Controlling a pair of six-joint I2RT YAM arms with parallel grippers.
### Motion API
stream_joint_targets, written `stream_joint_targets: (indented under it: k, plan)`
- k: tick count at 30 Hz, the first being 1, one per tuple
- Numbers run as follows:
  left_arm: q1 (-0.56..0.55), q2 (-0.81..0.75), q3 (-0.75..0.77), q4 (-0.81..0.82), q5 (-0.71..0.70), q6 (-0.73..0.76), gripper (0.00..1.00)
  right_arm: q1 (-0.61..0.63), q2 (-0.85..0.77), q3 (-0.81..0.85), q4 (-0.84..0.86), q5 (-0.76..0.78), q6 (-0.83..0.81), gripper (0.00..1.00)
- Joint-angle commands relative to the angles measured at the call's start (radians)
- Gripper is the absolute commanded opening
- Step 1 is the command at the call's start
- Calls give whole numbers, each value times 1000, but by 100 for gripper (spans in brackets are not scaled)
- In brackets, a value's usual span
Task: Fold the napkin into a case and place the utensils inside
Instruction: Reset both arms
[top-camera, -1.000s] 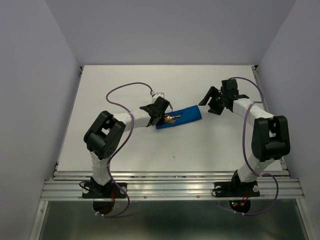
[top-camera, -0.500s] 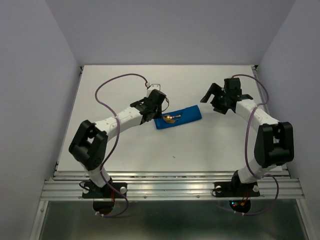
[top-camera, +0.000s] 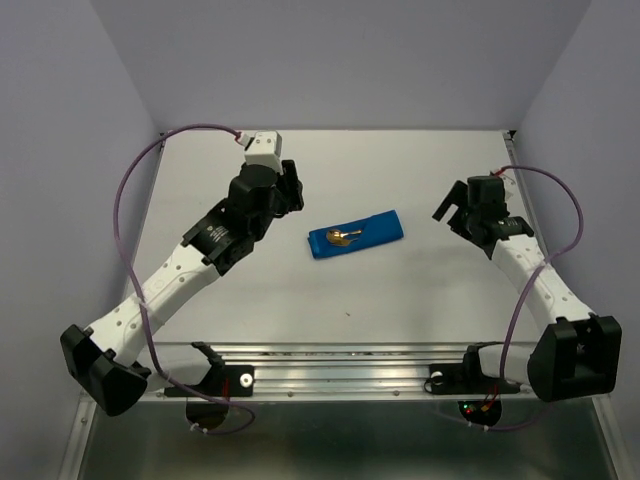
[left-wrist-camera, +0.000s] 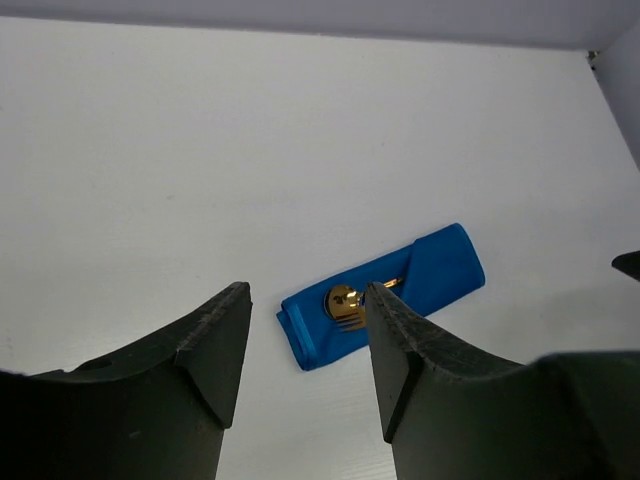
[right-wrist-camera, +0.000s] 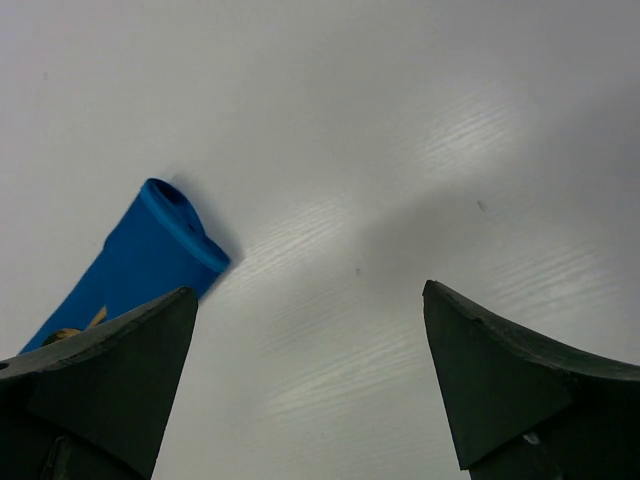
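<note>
Utensils (top-camera: 343, 237) lie tucked in the blue case (top-camera: 355, 234) on the table (top-camera: 400, 290) — gold heads showing; left gripper (left-wrist-camera: 307, 293) and right gripper (right-wrist-camera: 308, 292) hover well clear, jaws spread, empty.

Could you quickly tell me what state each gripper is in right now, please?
Left gripper: open, holding nothing.
Right gripper: open, holding nothing.

One blue case (top-camera: 355, 233), two gold-headed utensils (left-wrist-camera: 343, 300), one left arm (top-camera: 185, 270), one right arm (top-camera: 535, 280), one white table (top-camera: 400, 295)
</note>
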Motion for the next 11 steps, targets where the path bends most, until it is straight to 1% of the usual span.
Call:
stream_joint_targets:
  k: [1, 5, 9, 11]
  plan:
    - [2, -72, -15, 33, -24, 57, 60, 8, -68, -54, -53, 85, 26, 100]
    - [2, -121, -33, 13, -44, 61, 60, 8, -143, -111, -46, 74, 37, 100]
    - [2, -180, -65, 23, -55, 54, 61, 8, -222, -169, -40, 96, 55, 100]
    - [2, -193, -82, 25, -64, 41, 64, 8, -248, -188, -35, 113, 63, 100]
